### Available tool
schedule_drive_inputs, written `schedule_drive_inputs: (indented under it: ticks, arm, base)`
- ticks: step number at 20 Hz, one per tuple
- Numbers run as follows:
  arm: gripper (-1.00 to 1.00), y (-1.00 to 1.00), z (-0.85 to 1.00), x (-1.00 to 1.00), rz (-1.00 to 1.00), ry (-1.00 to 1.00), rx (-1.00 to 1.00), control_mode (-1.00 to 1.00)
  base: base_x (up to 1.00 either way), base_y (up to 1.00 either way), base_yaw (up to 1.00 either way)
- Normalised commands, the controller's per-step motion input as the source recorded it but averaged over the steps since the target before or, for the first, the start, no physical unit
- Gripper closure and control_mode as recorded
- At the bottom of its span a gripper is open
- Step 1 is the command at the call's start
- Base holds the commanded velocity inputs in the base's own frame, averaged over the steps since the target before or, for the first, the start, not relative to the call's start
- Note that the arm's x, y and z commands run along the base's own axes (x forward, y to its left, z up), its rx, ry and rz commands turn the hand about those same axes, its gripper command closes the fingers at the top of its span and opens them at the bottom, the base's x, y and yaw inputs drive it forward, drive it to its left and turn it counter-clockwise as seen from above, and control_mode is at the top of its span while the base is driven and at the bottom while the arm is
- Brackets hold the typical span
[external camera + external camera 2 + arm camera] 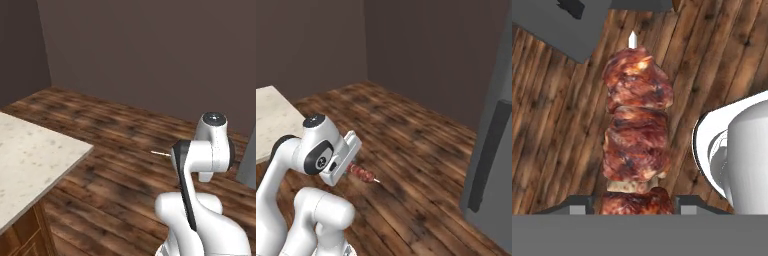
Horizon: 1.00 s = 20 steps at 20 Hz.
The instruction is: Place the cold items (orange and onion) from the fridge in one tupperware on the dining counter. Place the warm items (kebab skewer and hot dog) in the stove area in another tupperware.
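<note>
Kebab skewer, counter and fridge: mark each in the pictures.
kebab skewer (637,130): hand view, middle chunk of meat.
counter (30,160): left base view, bare pale top.
fridge (496,170): right base view, grey door beside the dark handle.

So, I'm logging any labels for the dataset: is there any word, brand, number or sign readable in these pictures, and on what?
None: no text, brand, number or sign can be read anywhere.
The kebab skewer in the gripper, the counter top, the wooden floor and the grey fridge door are all unmarked.
</note>
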Motion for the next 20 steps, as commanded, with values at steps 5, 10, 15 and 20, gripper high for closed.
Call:
schedule_drive_inputs:
  ticks: [5,10,15,20]
  arm:
    - [1.00,0.00,0.00,0.00,0.00,0.00,0.00,1.00]
    - [1.00,0.00,0.00,0.00,0.00,0.00,0.00,1.00]
    - [1.00,0.00,0.00,0.00,0.00,0.00,0.00,1.00]
    - [1.00,0.00,0.00,0.00,0.00,0.00,0.00,1.00]
  base:
    - [0.95,-0.06,0.21]
    - [1.00,-0.04,0.22]
    - [1.00,-0.05,0.27]
    - [1.00,-0.13,0.39]
